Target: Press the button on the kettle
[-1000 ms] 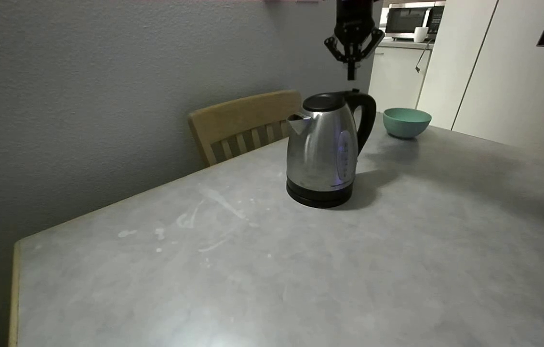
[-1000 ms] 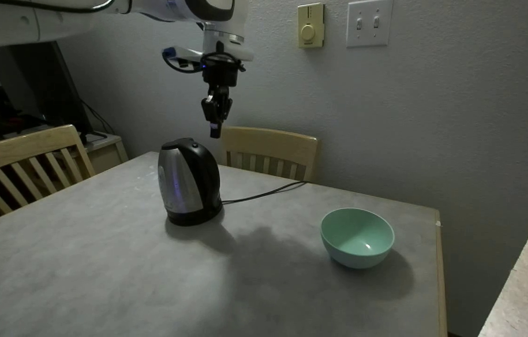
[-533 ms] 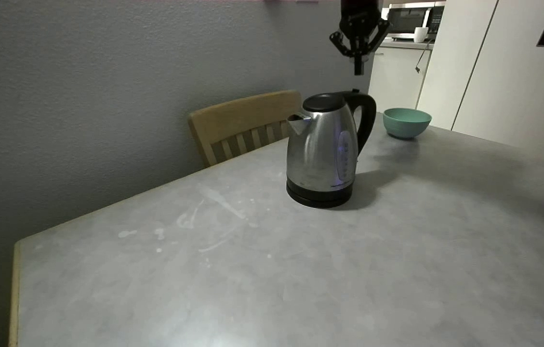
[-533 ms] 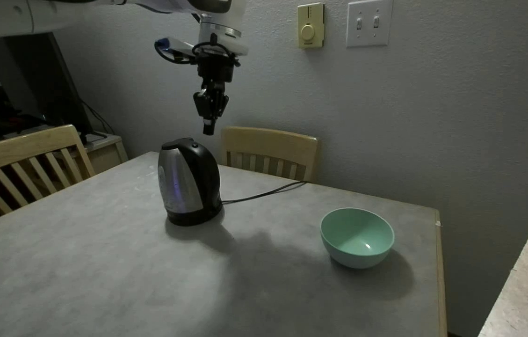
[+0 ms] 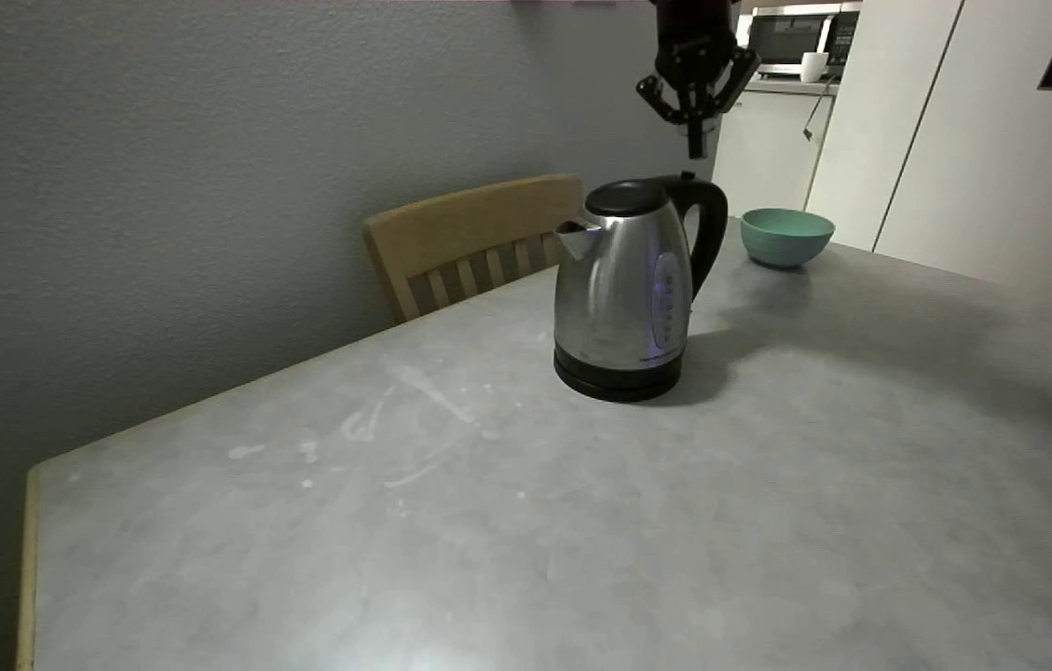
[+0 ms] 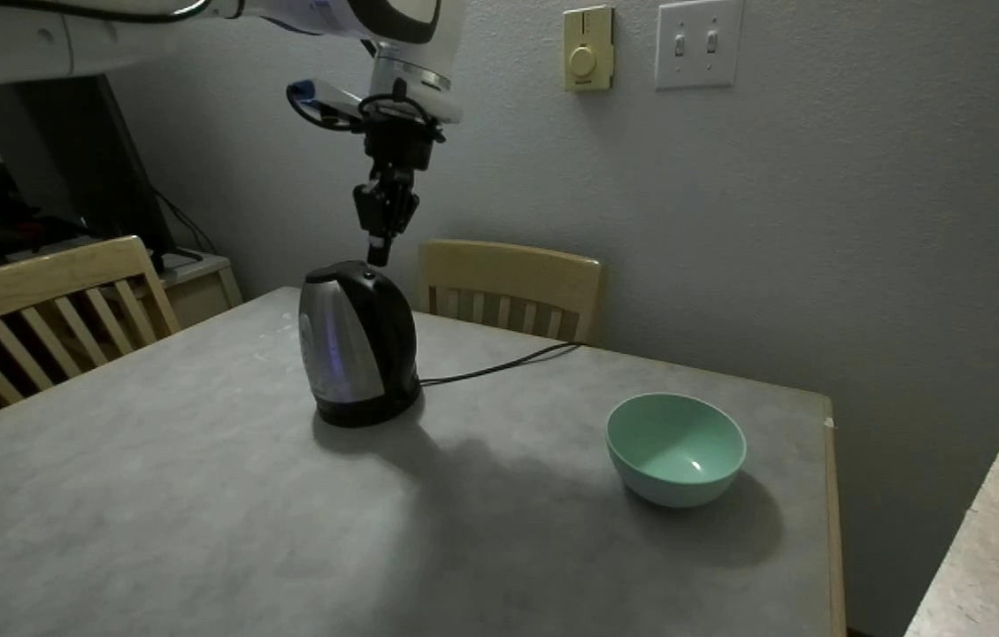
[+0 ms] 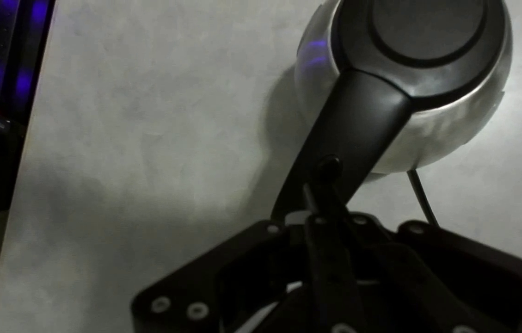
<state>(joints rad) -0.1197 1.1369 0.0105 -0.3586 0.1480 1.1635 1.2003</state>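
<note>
The kettle [image 5: 619,289] stands upright on the table, brushed steel with a black lid, handle and base. It also shows in an exterior view [image 6: 341,345] and in the wrist view [image 7: 362,122]. Its small black button [image 5: 688,175] sits on top of the handle; the wrist view shows it as a dark round knob [image 7: 329,166]. My gripper [image 5: 696,149] is shut with its fingers together, empty, pointing down. It is just above the handle top, with a small gap over the button. In an exterior view the fingertips [image 6: 379,257] are slightly right of the button.
A teal bowl [image 6: 676,451] stands on the grey table [image 6: 198,513]. A black cord [image 6: 508,364] runs from the kettle base to the table's far edge. Wooden chairs [image 6: 512,279] stand at the table by the grey wall.
My gripper has moved sideways over the kettle handle; it rose slightly, then came down again nearer the button. The fingers stay shut. The kettle and bowl have not moved.
</note>
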